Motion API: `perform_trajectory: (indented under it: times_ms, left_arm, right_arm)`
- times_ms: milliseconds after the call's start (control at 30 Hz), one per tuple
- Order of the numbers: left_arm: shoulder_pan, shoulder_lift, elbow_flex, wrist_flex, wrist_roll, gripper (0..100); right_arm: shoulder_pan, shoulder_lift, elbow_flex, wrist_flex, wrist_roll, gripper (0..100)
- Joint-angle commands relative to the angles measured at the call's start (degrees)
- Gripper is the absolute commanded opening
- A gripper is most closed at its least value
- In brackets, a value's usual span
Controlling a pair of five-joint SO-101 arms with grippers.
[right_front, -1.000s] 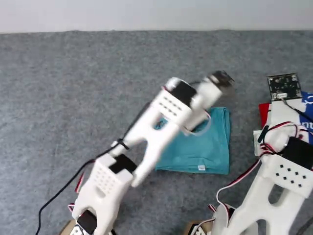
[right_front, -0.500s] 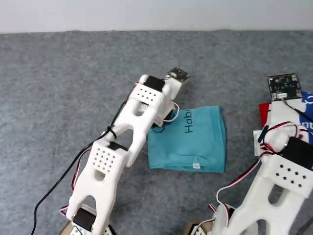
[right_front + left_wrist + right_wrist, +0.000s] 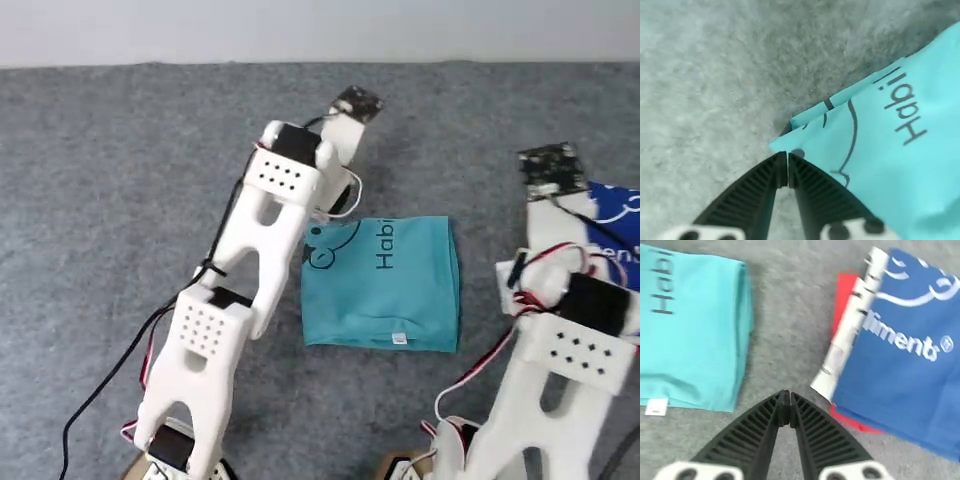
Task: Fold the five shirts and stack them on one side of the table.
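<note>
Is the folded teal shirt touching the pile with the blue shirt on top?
Apart. The right wrist view shows a strip of bare grey table cover between the teal shirt and the pile.

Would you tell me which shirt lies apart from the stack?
The teal shirt: it lies alone mid-table, whereas the blue, white and red shirts overlap in a pile.
</note>
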Motion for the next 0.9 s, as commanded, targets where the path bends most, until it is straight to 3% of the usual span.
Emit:
perform_trajectory:
  times_ms: [0, 400, 733, 867]
  left_arm:
    - [-2.37, -9.49, 3.38, 1.41, -0.09, 1]
    - [-19.16, -26.64, 18.15, 1.32, -0.44, 1]
    - [-26.64, -36.22, 25.54, 1.32, -5.10, 1]
    - [-27.08, -37.19, 26.33, 1.32, -5.27, 1]
  right_arm:
    - [-5.23, 4.18, -2.37, -2.59, -0.70, 0.9]
    - [-17.19, 27.38, -2.64, -22.02, -3.60, 0.9]
    - [-14.64, 48.31, -2.81, -44.70, -4.04, 0.9]
    - [-14.81, 50.59, -7.30, -42.33, -4.22, 0.9]
